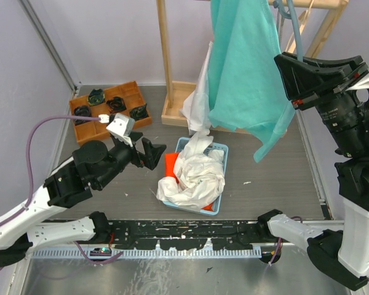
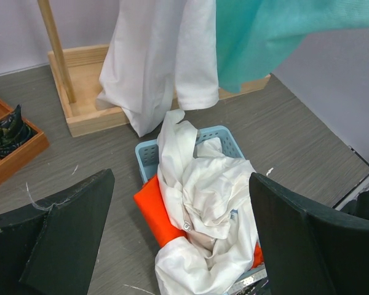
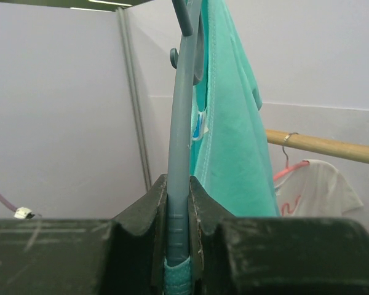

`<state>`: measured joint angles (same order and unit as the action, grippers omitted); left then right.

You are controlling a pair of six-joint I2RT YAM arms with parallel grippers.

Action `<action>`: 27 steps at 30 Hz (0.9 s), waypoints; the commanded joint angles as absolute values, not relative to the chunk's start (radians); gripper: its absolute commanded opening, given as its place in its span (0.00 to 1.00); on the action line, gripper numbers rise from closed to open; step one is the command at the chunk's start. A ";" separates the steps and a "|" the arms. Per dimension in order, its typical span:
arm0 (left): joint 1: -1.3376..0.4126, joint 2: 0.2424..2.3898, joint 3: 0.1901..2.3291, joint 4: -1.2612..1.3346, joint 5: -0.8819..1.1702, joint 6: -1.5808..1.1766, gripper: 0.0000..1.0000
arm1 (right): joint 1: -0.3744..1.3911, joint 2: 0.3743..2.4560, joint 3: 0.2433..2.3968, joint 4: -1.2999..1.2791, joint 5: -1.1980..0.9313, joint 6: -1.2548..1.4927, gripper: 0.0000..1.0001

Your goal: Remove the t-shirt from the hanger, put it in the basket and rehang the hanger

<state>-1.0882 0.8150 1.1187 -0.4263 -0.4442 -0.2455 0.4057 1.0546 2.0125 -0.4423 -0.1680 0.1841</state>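
The right jaws are clenched on the blue-grey hanger [image 3: 178, 184], whose arm rises straight up from between them. The teal t-shirt [image 3: 234, 153] hangs on it, just beside them. The left jaws stand released and empty above the tabletop [image 1: 277, 172], with the blue basket [image 2: 146, 157] of white cloth ahead between them.

Soft, even overhead light is casting only faint shadows on the counter [image 1: 277, 178]. Light strips [image 3: 107, 3] are glowing at the right wrist view's top edge; the t-shirt [image 1: 243, 61] is showing crisp.
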 commanded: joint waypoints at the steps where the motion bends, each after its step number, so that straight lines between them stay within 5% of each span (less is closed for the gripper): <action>1: -1.085 0.799 1.156 -0.431 -0.450 -0.247 0.98 | 0.408 1.071 2.060 -0.298 -0.319 0.211 0.01; 27: -1.085 0.885 1.352 -0.350 -0.540 -0.047 0.98 | 0.415 1.062 1.598 -0.200 -0.440 0.235 0.01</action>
